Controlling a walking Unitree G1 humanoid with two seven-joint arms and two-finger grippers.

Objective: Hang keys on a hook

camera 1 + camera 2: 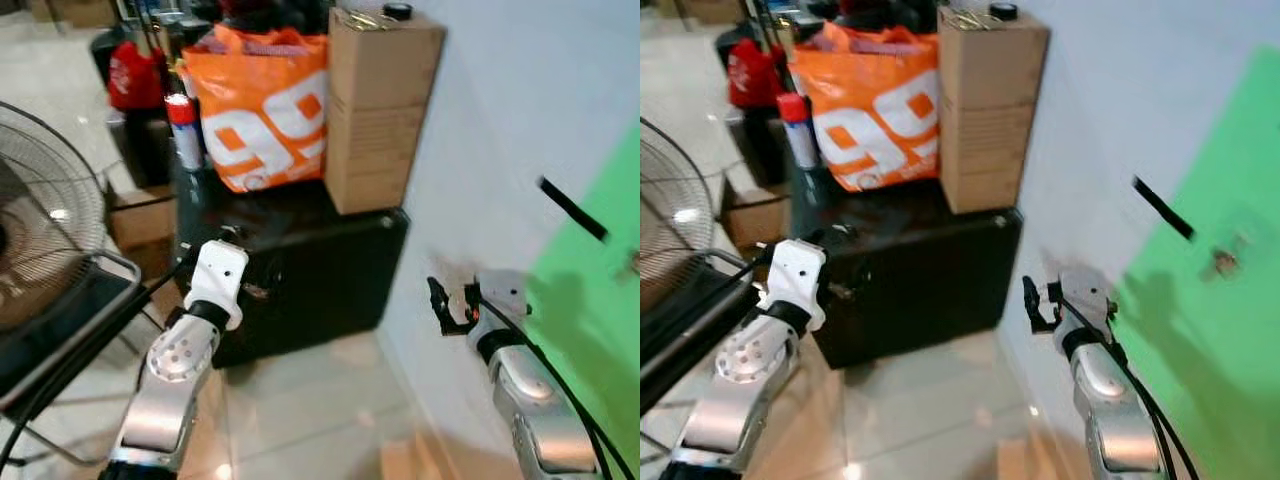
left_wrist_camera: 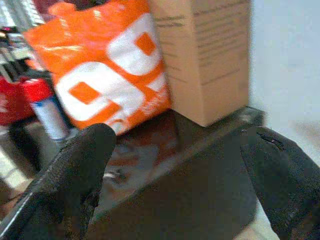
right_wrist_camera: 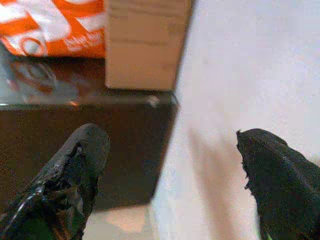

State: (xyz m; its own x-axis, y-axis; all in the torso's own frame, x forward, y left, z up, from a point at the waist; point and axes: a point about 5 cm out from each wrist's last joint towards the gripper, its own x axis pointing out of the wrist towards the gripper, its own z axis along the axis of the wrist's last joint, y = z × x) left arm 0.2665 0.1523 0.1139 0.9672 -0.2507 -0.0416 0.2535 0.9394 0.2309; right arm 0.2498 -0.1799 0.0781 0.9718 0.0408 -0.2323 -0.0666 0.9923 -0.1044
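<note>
Ahead of us stands a low black cabinet [image 1: 300, 280] against a pale wall [image 1: 500, 120]; on its glossy top sit an orange shopping bag [image 1: 262, 105] with white figures and, just beside it toward the wall, a tall cardboard box [image 1: 380, 110] that touches the wall side; a spray can with a red cap [image 1: 183, 130] stands at the bag's other flank, and red things crowd the floor behind it. To our left we see a wire-guarded fan [image 1: 45, 230] on a dark frame; the floor [image 1: 310, 410] is of light glossy tiles. Our left gripper [image 2: 175, 180] is raised before the cabinet's front corner, its jaws set wide apart with nothing between them, the bag and the box in sight beyond them. Our right gripper [image 3: 172, 180] is held up close to the wall, beside the cabinet's end, and its jaws too stand wide apart and hold nothing. Farther along the wall to our right lies a bright green panel [image 1: 1220, 330]; a dark narrow bar [image 1: 1162, 208] slants across its edge, and on the green we make out a small metallic thing [image 1: 1223, 260], too blurred for us to say whether it is the hook or the keys; we cannot tell where the keys are.
</note>
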